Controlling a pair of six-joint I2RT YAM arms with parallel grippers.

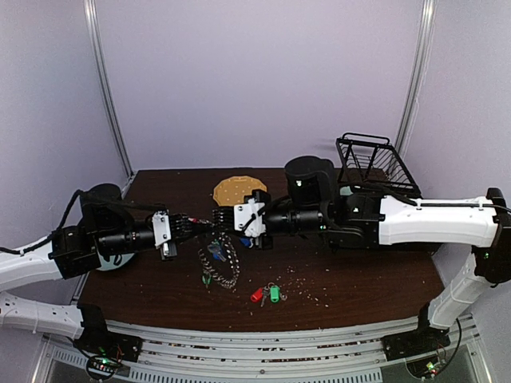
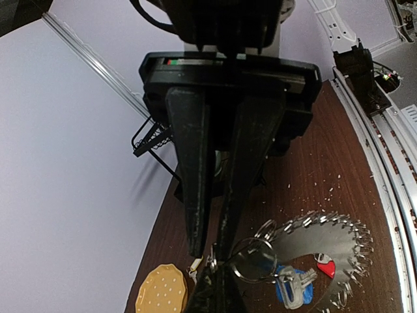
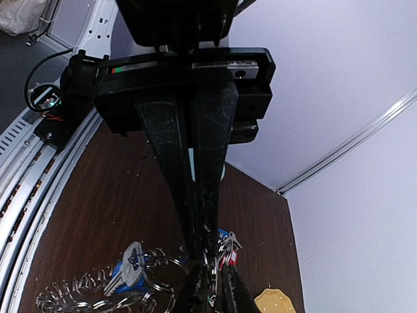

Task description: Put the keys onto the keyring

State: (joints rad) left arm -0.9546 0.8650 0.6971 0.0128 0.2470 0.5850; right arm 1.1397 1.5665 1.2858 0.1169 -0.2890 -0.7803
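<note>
Just on the near side of the yellow-orange round plate (image 1: 238,189), my two arms meet nose to nose over the dark brown table (image 1: 359,279). The left arm reaches in level from the left of the plate, forearm and wrist in one straight line, and the left gripper (image 1: 206,227) points across at its partner. Its jaws are nearly closed. In the left wrist view the tips come close together at a small wire loop, but I cannot tell whether they actually pinch it. The right arm comes in level from the right of the plate, also straight through the wrist, and the right gripper (image 1: 224,217) ends just beside the left one. Its jaws are drawn nearly together, with the tips buried among small loops. I cannot tell what, if anything, they grip.

The large silver wire keyring (image 1: 225,263), fringed with small metal loops, lies nearer the arm bases than the plate, with its plate-side edge right at the fingertips. A blue-tagged silver key (image 2: 290,290) rests against the ring. A red-tagged key (image 1: 257,294) and a green-tagged key (image 1: 275,294) lie side by side farther from the plate, apart from the ring. A black wire basket (image 1: 374,159) stands to the plate's right.
</note>
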